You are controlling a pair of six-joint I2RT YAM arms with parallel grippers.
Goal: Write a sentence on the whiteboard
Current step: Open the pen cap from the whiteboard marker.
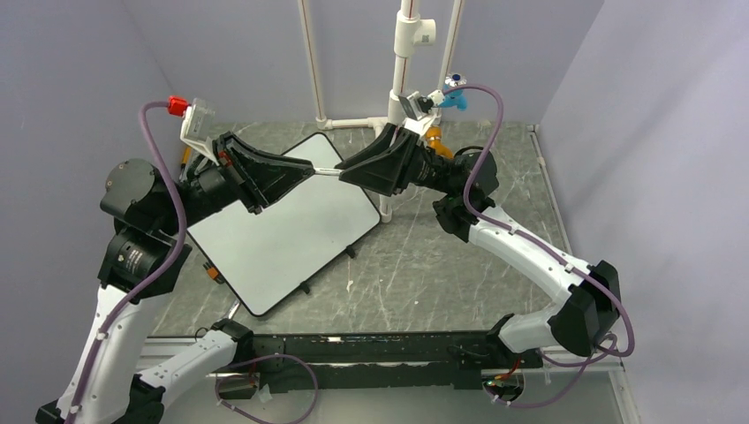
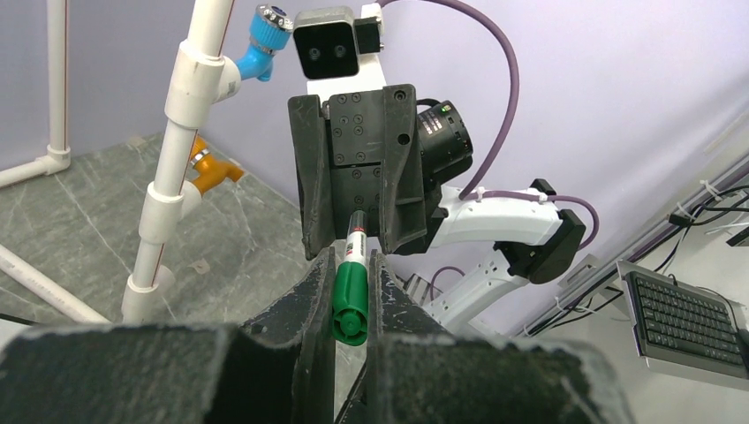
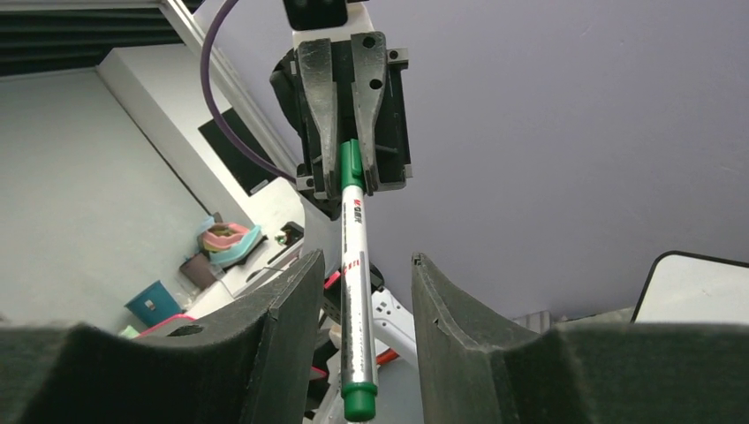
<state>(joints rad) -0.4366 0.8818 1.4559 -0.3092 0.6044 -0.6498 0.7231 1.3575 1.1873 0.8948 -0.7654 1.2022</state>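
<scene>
Your left gripper (image 1: 309, 168) and right gripper (image 1: 346, 173) meet tip to tip above the whiteboard (image 1: 291, 230), with a green-capped marker (image 2: 351, 291) between them.
Your left gripper is clamped on the marker's green cap. Your right gripper has its fingers parted either side of the white barrel, with a gap showing on both sides. The whiteboard lies flat on the grey table (image 1: 442, 265), directly below both grippers, turned at an angle.

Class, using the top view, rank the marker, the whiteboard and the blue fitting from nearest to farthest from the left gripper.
1. Marker: clamped in the left gripper, sticking out rightward.
2. Whiteboard: lying just below it.
3. Blue fitting: upper right, beyond the right gripper.
</scene>
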